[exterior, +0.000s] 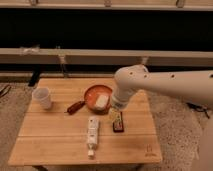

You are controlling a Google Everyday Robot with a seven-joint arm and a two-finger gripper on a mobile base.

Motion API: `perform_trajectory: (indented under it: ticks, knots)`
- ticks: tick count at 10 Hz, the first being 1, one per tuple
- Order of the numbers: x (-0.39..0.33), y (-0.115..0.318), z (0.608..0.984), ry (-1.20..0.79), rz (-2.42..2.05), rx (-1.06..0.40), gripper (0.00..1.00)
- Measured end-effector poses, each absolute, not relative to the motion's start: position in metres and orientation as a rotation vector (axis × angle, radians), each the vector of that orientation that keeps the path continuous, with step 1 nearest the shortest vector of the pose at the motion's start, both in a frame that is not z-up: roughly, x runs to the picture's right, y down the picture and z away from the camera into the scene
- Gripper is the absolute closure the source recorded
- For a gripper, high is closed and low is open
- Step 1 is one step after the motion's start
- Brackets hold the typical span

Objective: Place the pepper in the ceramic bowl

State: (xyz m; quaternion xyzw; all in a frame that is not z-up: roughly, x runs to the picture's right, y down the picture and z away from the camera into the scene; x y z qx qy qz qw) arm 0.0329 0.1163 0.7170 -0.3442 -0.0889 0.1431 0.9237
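The small dark red pepper point(76, 106) lies on the wooden table point(50, 135), just left of the ceramic bowl point(91, 95). The bowl is round, orange-brown and glossy, and holds a pale object point(102, 101). My gripper point(115, 117) hangs from the white arm right of the bowl, well clear of the table, above a dark rectangular bar point(118, 125). It is well to the right of the pepper, with the bowl between them.
A small white cup point(42, 97) stands at the table's left. A white bottle point(92, 132) lies in front of the bowl. The white arm point(165, 85) reaches in from the right. A low rail and dark wall run behind the table.
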Motion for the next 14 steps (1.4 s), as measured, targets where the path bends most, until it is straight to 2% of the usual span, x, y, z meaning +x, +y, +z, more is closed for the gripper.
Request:
perform_trajectory:
  ticks: [11,14]
  knots:
    - [0.032,0.115,0.718,-0.183,0.29,-0.704,0.25]
    - [0.01,0.109,0.733,-0.187,0.186,-0.702,0.25]
